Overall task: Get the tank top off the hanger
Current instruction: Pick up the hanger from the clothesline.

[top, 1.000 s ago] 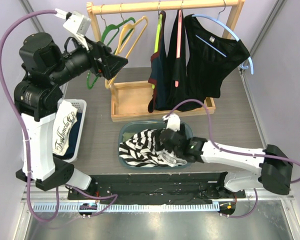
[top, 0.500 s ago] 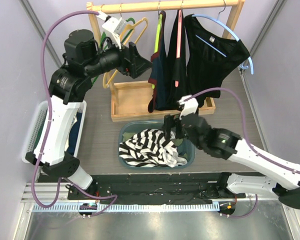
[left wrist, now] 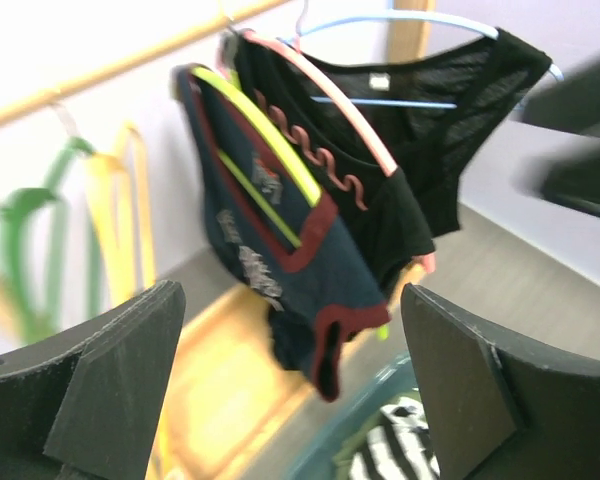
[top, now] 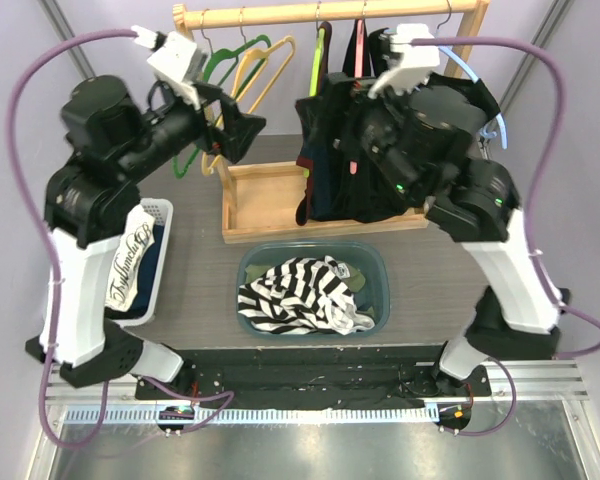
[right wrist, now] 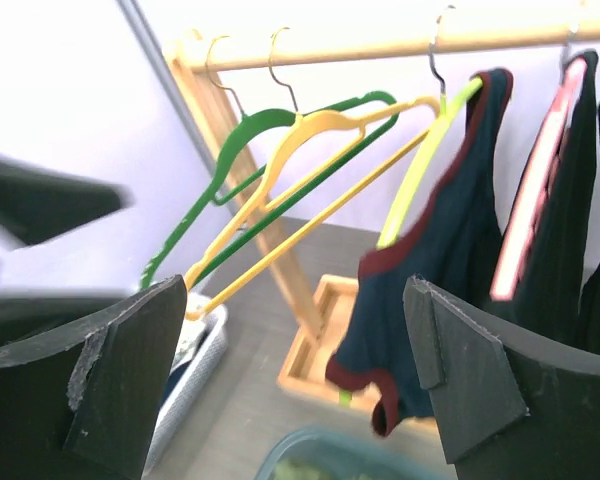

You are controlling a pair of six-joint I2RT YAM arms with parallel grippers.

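Right tool (right wrist: 295, 290), fingers spread and empty, has risen from the basin (top: 378, 275) to the navy tank top (right wrist: 450, 280), which remains on its lime hanger (right wrist: 425, 172). Left tool (left wrist: 292, 295) is likewise spread. Grasp pending.

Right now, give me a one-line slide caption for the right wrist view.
Open right gripper faces the rail: empty green hanger, yellow hanger, navy tank top on a lime hanger.
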